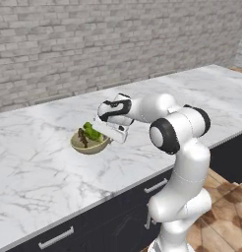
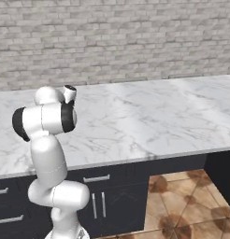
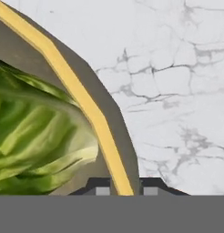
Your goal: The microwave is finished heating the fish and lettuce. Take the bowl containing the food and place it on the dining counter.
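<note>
Now, scene: a long white marble tabletop (image 1: 39, 162) with grey veins runs in front of a grey brick wall (image 1: 93, 39); dark cabinets (image 1: 118, 216) with silver bar handles sit under its near edge, above a brown tiled floor (image 2: 182, 200).
Bowl: the tan bowl (image 1: 88, 145) is on or just above the tabletop, roughly midway between the near edge and the wall-side edge; from the left base view I cannot tell whether its bottom touches the marble.
Lettuce: the bright green lettuce (image 1: 92, 132) lies inside the bowl, on the side nearer the arm; in the hand view its ruffled leaves (image 3: 36, 136) press up against the inner wall.
Fish: the small dark brown fish (image 1: 82, 138) lies in the bowl beside the lettuce, on the side away from the arm.
Jaws: the gripper (image 3: 126, 190) has its jaws closed on the bowl's rim, one finger tip inside the wall and one outside, with the yellowish rim edge (image 3: 73, 86) running between them.
Arm: the white arm (image 1: 182, 147) rises from in front of the cabinets and reaches over the near edge, its hand angled down at the arm-side rim of the bowl.
Right base view: the arm's upper joints (image 2: 46, 119) stand at the left, over the near edge of the tabletop.
</note>
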